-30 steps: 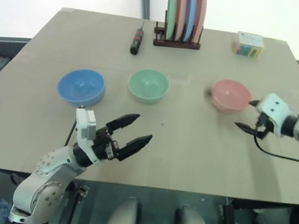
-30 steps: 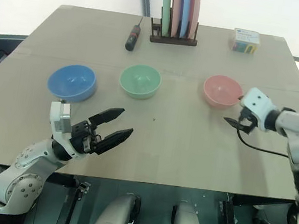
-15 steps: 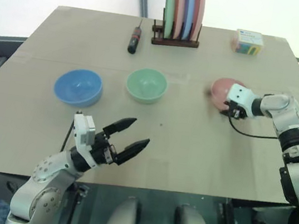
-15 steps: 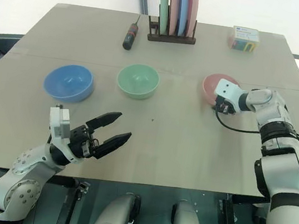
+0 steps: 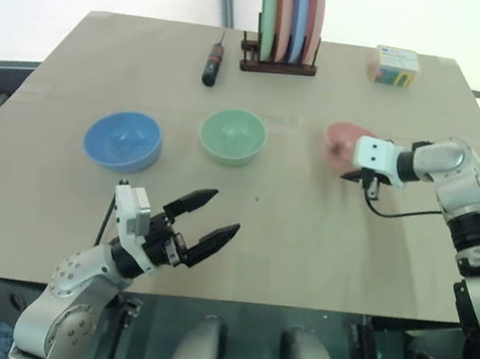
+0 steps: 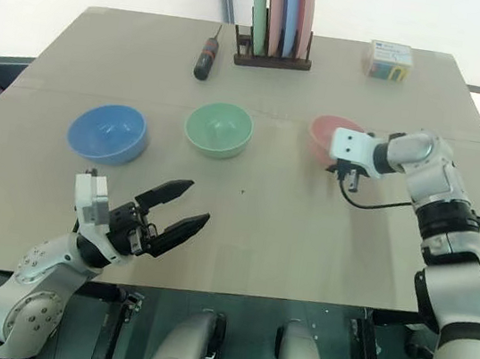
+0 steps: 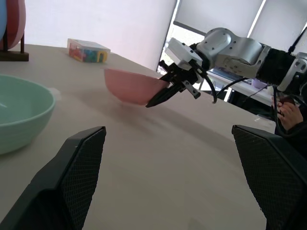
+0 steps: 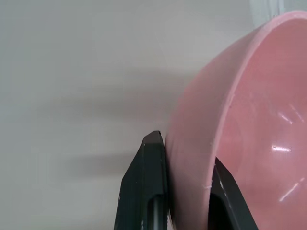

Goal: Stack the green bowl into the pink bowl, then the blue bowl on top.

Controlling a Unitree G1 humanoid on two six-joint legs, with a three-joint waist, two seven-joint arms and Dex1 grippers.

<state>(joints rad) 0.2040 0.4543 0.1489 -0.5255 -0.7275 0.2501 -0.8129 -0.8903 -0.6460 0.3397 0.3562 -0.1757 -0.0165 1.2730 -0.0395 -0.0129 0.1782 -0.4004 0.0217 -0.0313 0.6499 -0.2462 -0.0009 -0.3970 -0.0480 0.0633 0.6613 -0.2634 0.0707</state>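
Note:
The pink bowl (image 5: 340, 139) hangs tilted just off the table at the right, above its own shadow in the left wrist view. My right gripper (image 8: 185, 160) is shut on its near rim, one finger inside the wall and one outside; the same grip shows on the pink bowl (image 7: 132, 85). The green bowl (image 5: 232, 135) sits upright at the table's middle, to the left of the pink one. Farther left sits the blue bowl (image 5: 122, 138). My left gripper (image 5: 219, 213) hovers open over the front of the table, holding nothing, nearer to me than the blue and green bowls.
A wooden rack (image 5: 278, 66) with several upright plates stands at the back middle. A dark screwdriver (image 5: 211, 63) lies to its left. A small colourful box (image 5: 393, 65) sits at the back right. Bare tabletop (image 5: 304, 234) stretches across the front.
My right gripper swung left onto the pink bowl's rim, shut on it, and carried the bowl a little to the left, tilted. The left gripper stayed where it was, open.

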